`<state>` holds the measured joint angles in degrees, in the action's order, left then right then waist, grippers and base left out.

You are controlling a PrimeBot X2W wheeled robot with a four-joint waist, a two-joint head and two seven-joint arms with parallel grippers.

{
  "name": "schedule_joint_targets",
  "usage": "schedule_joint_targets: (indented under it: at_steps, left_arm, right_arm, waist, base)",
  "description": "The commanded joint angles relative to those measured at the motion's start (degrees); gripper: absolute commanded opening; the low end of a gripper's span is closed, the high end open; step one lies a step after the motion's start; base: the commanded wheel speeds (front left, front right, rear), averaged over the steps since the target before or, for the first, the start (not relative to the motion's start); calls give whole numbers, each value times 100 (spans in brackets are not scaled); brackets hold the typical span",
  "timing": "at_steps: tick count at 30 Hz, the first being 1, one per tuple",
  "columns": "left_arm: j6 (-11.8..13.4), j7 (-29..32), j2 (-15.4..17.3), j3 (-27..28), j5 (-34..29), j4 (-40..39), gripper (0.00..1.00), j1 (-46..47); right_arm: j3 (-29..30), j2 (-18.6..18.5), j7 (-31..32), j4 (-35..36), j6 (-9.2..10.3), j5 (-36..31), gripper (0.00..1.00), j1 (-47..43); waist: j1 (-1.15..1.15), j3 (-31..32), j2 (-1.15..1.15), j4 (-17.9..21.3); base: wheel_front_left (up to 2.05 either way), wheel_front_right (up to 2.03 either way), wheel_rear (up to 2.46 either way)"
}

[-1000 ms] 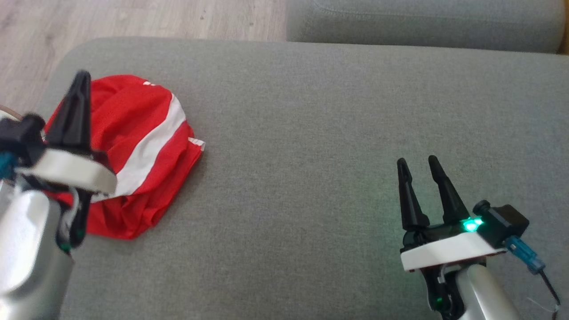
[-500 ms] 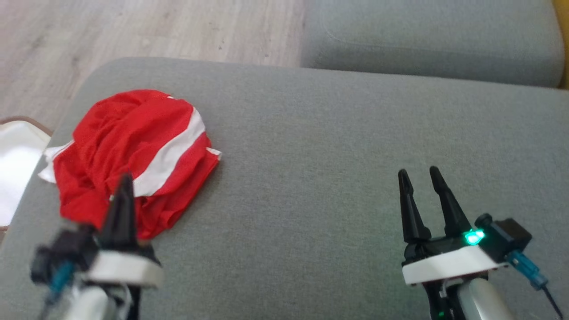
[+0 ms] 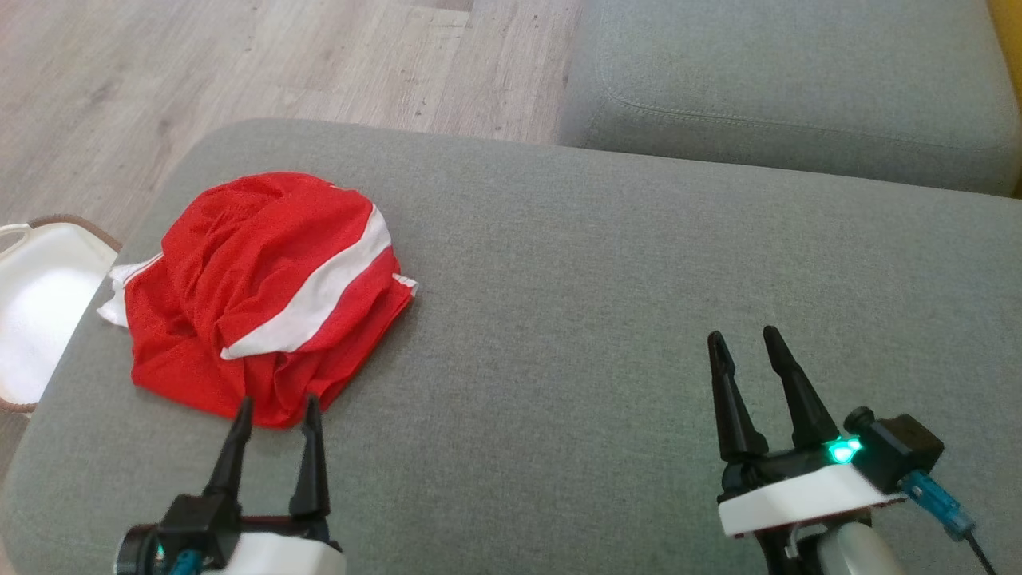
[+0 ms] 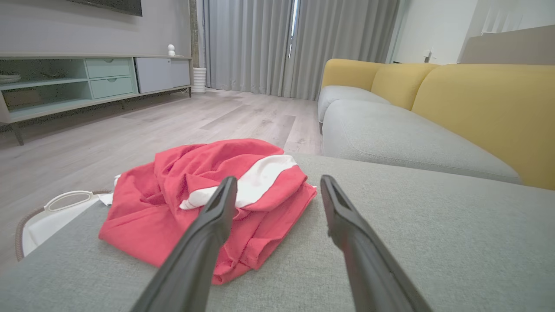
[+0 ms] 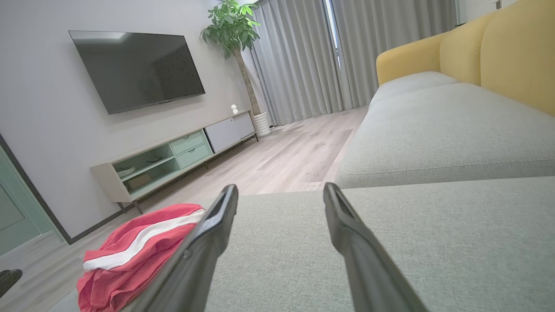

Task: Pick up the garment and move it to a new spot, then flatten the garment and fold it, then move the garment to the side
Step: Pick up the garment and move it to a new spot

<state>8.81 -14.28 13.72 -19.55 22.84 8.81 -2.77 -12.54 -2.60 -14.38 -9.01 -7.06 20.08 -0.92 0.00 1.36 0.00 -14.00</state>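
A red garment [image 3: 263, 291] with a white stripe lies bunched in a heap on the left part of the grey cushion [image 3: 599, 279]. In the left wrist view the garment [image 4: 208, 190] sits just beyond the fingertips, slightly left. My left gripper [image 3: 277, 407] is open at the heap's near edge, holding nothing. My right gripper [image 3: 744, 339] stands open over bare cushion at the lower right, far from the cloth. The right wrist view shows the garment [image 5: 130, 251] at the lower left.
A white basket [image 3: 40, 303] with a brown rim stands on the wooden floor [image 3: 239, 64] off the cushion's left edge. A second grey sofa seat [image 3: 782, 88] lies behind. The cushion's middle and right are bare fabric.
My left arm has drawn back from over the garment to the bottom edge and its fingers now stand apart. The camera has tilted, shifting the whole picture downward. The right gripper held still.
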Motion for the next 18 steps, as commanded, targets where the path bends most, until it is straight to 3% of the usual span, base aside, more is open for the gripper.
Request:
schedule_joint_targets:
  at_steps: [1, 9, 18]
  left_arm:
    - [-59, -70, 10, 347, -113, -207, 100, 217]
    - [-185, -71, 16, 673, -364, -40, 100, 335]
    - [-542, 718, 652, 672, -517, 684, 100, 1665]
  right_arm:
    - [-127, -28, -62, 181, -43, -52, 100, 121]
    - [-170, -28, -62, 193, -43, -82, 100, 212]
    - [-131, -28, -62, 223, -43, -256, 100, 484]
  waist:
    - [0, -11, 0, -10]
    - [0, -234, 0, 66]
    - [0, -861, 0, 205]
  base:
    - [0, 0, 0]
    - [0, 0, 0]
    - [0, 0, 0]
